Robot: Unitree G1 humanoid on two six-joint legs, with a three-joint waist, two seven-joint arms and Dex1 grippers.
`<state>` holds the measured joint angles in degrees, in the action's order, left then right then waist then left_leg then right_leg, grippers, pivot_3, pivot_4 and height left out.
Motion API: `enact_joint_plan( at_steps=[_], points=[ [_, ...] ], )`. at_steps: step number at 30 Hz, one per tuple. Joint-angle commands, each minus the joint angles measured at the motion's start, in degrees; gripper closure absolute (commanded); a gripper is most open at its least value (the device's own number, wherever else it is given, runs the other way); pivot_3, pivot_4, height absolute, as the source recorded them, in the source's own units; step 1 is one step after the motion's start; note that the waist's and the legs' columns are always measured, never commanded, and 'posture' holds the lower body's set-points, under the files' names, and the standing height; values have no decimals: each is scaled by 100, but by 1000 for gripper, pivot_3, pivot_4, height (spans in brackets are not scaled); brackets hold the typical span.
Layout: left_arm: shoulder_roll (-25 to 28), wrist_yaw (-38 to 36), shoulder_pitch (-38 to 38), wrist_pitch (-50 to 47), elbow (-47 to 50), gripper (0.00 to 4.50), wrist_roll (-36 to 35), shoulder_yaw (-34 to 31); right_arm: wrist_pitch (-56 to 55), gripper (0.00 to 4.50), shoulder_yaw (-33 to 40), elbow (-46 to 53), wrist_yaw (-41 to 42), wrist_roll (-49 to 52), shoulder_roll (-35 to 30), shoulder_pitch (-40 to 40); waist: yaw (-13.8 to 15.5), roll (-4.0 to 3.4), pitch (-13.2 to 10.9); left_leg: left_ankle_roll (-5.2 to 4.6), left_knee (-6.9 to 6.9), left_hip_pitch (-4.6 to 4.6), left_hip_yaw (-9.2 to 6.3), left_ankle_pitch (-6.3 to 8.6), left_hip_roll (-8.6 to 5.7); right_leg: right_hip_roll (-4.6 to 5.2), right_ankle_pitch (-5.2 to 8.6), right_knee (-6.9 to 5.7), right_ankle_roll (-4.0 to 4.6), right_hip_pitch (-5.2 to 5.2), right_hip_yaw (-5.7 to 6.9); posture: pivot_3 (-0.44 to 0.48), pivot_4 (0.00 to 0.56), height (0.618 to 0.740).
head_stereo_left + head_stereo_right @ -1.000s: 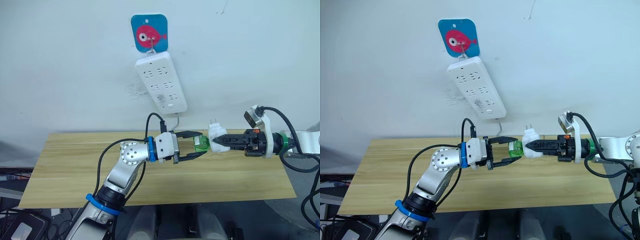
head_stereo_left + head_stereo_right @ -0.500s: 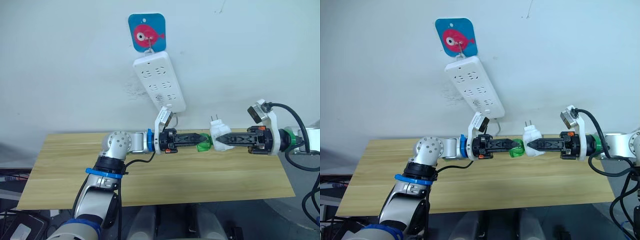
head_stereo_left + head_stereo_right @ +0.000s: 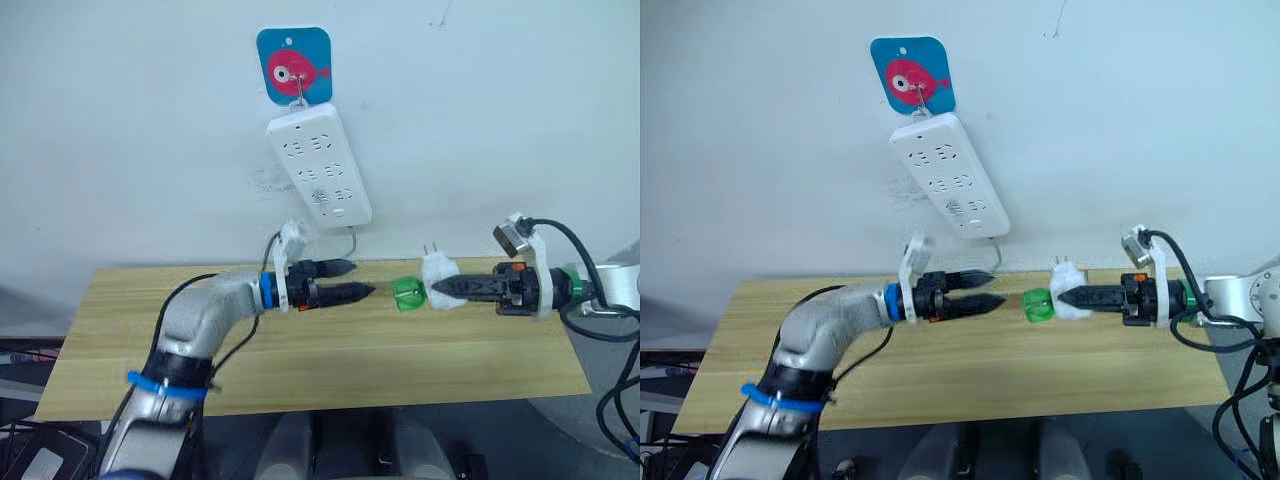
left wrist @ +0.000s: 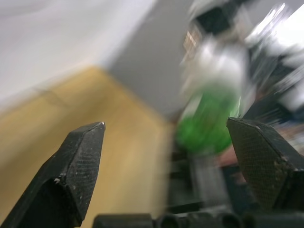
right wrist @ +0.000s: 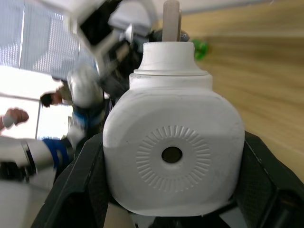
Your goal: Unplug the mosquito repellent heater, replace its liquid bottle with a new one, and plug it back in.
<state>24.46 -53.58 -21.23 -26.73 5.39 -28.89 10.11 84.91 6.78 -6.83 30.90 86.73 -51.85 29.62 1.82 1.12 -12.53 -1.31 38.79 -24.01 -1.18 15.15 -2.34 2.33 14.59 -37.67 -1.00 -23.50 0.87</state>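
- The left gripper (image 3: 362,280) hangs above the wooden table (image 3: 120,350), left of centre, with its two black fingers (image 4: 76,164) spread apart and nothing between them.
- Just to the right of its fingertips, with a small gap between, the green liquid bottle (image 3: 407,294) floats in the air over the table. It looks still joined to the mosquito repellent heater (image 3: 438,273), though the joint itself is too small to make out.
- The right gripper (image 3: 440,288) reaches in from the right and is clamped on the heater, one finger on each side of its white body. The heater's two plug prongs stick upward.
- From the right wrist, the heater's face with its ribbed ring and centre hole sits squarely between the fingers.
- On the far wall, a white power strip (image 3: 320,165) hangs tilted from a hook on a blue plaque with a pink fish (image 3: 293,64). Its cord drops behind the table's far edge.
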Motion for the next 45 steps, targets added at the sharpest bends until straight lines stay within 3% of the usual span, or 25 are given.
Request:
enact_joint_plan(
  at_steps=[1, 3, 4, 10, 17, 29, 36, 37, 41, 42, 43, 45],
  points=[
    [156, -198, 190, 3773, 222, 43, 1857, 470, 118, 1523, 317, -225, -152, 178, 100, 248, 46, 0, 0, 0, 0, -1, 1, 0, 0, 1, -2, 4, 2, -3, 1, 94, 177, 740],
    [323, -66, 190, 5783, -294, 43, 2844, 718, 206, 1523, 327, -163, -99, 142, 140, 293, 119, -9, 5, -4, -1, -4, 2, 2, 1, 1, -6, 6, 8, -5, 2, 106, 173, 740],
    [282, 179, 142, 6333, -578, 43, 3118, 701, 239, 1523, 331, -114, -86, 151, 163, 308, 147, -23, 13, -6, -3, -2, 3, 3, 2, 1, -7, 8, 9, -5, 2, 108, 170, 740],
    [-57, 1750, -234, 8253, -1528, 43, 4548, 386, 445, 1523, 373, -54, -238, 519, 244, 363, 257, -33, 21, -23, 2, -12, 8, 13, 2, 7, -16, 14, -1, -8, 3, 112, 167, 740],
    [-263, 2786, -647, 8903, -1951, 43, 5505, 443, 391, 1523, 268, 96, -538, 1049, 210, 317, 273, -32, 22, -27, 9, -20, 14, 14, 1, 4, -20, 5, -7, -12, 4, 104, 172, 740],
    [-218, 3413, -1071, 9143, -2336, 43, 6024, 768, 63, 1523, -12, 102, -1051, 1736, 158, 255, 247, -31, 21, -29, 18, -14, 19, 12, 1, 0, -20, -15, -7, -11, 1, 79, 190, 740],
    [-179, 3639, -1335, 9322, -2646, 2178, 6086, 927, -92, 1523, -166, 118, -1210, 2051, 26, 243, 230, -30, 21, -30, 20, -13, 20, 12, 2, 0, -20, -17, -8, -10, 0, 72, 196, 740],
    [-177, 3680, -1369, 9362, -2679, 2227, 6086, 939, -130, 1523, -188, 109, -1244, 2075, 30, 253, 226, -30, 21, -30, 19, -13, 20, 12, 2, 0, -20, -17, -7, -10, -1, 73, 195, 740],
    [-158, 3607, -1471, 9440, -2794, 2227, 5788, 1098, -219, 1523, -278, 88, -1303, 2142, 14, 296, 198, -30, 21, -30, 19, -12, 20, 12, 2, 0, -20, -17, -8, -10, -1, 74, 198, 740],
    [-174, 3295, -1415, 9178, -2789, 2227, 5129, 1279, -216, 1523, -295, 90, -1292, 2148, -8, 294, 193, -30, 21, -30, 19, -12, 20, 12, 2, 0, -20, -18, -7, -10, -1, 76, 199, 740],
    [-262, 2633, -1215, 8211, -2465, 2227, 3826, 1411, -207, 1523, -307, 85, -1280, 2147, -32, 295, 189, -30, 21, -30, 19, -12, 20, 12, 2, 0, -20, -18, -7, -10, -1, 73, 202, 740],
    [-291, 1344, -842, 5557, -1454, 2227, 1263, 1500, -149, 1523, -314, 110, -1189, 2127, -107, 294, 146, -31, 19, -30, 20, -12, 19, 12, 2, 2, -20, -16, -7, -9, -2, 73, 204, 740]
  ],
)
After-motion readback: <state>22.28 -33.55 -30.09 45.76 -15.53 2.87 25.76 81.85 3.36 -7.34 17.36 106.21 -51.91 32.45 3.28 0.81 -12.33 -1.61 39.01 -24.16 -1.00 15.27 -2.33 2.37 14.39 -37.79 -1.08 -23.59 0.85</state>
